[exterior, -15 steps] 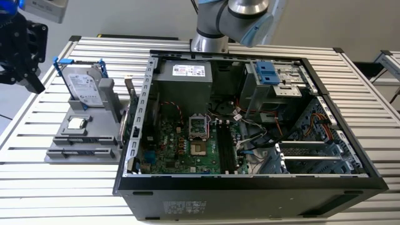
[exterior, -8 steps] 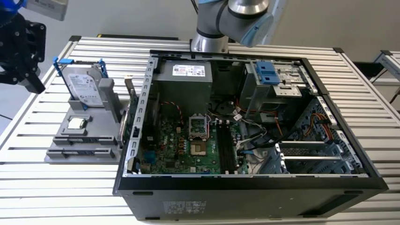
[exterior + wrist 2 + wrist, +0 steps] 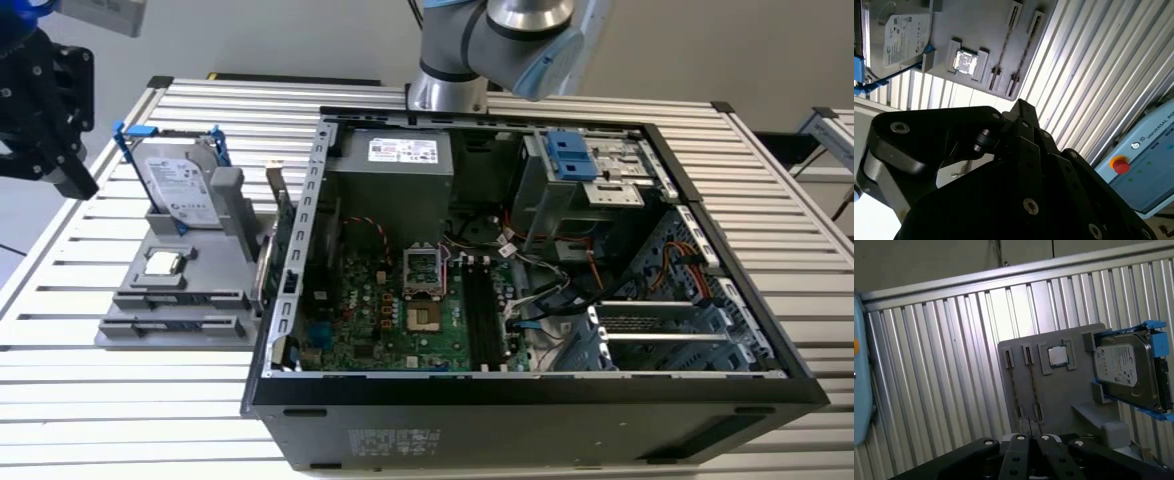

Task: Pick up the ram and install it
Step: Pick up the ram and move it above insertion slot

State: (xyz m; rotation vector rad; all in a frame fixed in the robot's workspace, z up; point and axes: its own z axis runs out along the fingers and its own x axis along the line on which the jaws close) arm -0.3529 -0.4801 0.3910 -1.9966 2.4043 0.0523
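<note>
Two thin ram sticks (image 3: 1014, 387) stand on edge in the slots of a grey holder (image 3: 1064, 395); in the second wrist view the ram (image 3: 1010, 42) shows as narrow lines. My black gripper (image 3: 70, 180) hangs high above the table at the exterior view's left, beside the holder (image 3: 174, 300) and well apart from it. In both wrist views its fingertips (image 3: 1022, 439) meet with nothing between them, so my gripper (image 3: 1031, 437) is shut and empty; its tip (image 3: 1021, 107) points straight down.
A silver hard drive (image 3: 180, 180) with blue rails and a small square processor (image 3: 163, 262) also sit on the holder. The open computer case (image 3: 287, 300) lies to the holder's right, its motherboard (image 3: 387, 310) exposed. A pendant with a red button (image 3: 1120, 164) lies past the ribbed table.
</note>
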